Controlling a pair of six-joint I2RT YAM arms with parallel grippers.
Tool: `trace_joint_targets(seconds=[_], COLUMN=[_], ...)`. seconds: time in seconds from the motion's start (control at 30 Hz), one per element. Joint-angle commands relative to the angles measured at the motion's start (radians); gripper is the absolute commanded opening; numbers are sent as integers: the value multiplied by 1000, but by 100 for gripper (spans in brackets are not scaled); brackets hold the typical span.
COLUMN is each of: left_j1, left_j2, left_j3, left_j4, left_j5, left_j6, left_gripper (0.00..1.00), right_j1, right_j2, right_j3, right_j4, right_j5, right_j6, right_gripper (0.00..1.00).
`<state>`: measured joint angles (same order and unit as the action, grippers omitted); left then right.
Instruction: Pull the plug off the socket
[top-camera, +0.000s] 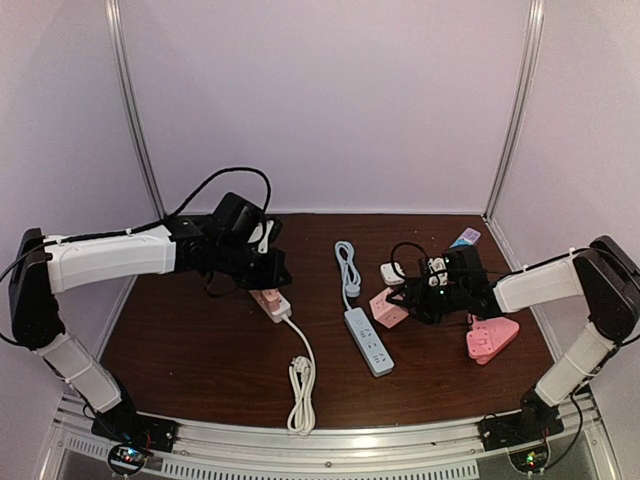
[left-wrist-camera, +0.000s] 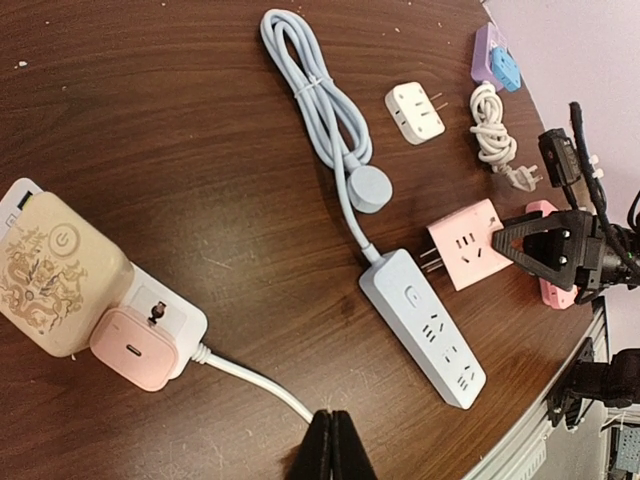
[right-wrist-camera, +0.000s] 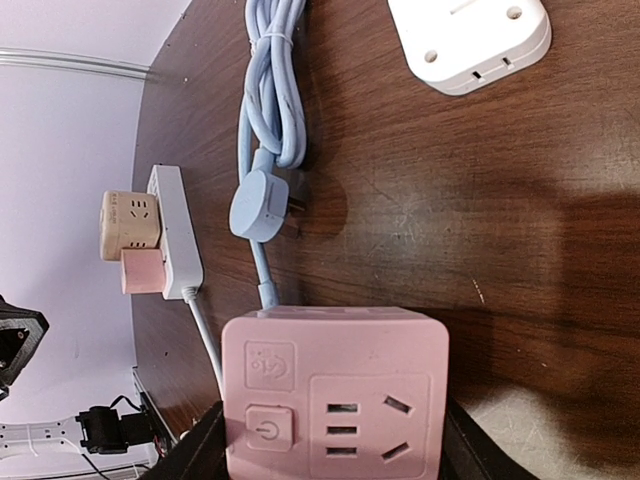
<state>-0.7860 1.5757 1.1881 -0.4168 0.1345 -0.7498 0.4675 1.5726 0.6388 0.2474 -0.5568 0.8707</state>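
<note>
A pink cube plug (right-wrist-camera: 335, 395) sits between my right gripper's (right-wrist-camera: 335, 455) fingers (right-wrist-camera: 200, 450), which are shut on its sides. Seen from the left wrist, the cube (left-wrist-camera: 465, 245) shows bare prongs and lies apart from the pale blue socket strip (left-wrist-camera: 425, 325). In the top view the cube (top-camera: 388, 308) is just right of that strip (top-camera: 368, 341). My left gripper (left-wrist-camera: 333, 445) is shut, its tips over the white cable of a white socket strip (left-wrist-camera: 170, 310). That strip carries a beige cube (left-wrist-camera: 55, 275) and a pink charger (left-wrist-camera: 135, 345).
The blue strip's bundled cable and round plug (left-wrist-camera: 368, 188) lie behind it. A white adapter (left-wrist-camera: 415, 110), a coiled white cord (left-wrist-camera: 492, 135) and purple and blue adapters (left-wrist-camera: 495, 55) sit at the back right. A pink triangular adapter (top-camera: 492, 338) lies near the right arm. A white cable coil (top-camera: 301, 385) lies towards the front.
</note>
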Motion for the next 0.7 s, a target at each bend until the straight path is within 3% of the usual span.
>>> trace_joint_targets(seconds=[0.0, 0.43, 0.67], left_j1=[7, 9, 10], left_j2=[-42, -64, -63], left_j3=[-17, -35, -34], left_j4=[43, 45, 46], left_j5=[-19, -39, -40], left_j6=[-6, -3, -3], left_gripper=[0, 0, 1], right_j1=[-7, -8, -8], right_j2=[-23, -58, -104], right_j3=[6, 29, 37], right_j4=[-79, -202, -270], right_j5=[46, 139, 199], right_j6=[-39, -102, -119], right_gripper=[47, 77, 81])
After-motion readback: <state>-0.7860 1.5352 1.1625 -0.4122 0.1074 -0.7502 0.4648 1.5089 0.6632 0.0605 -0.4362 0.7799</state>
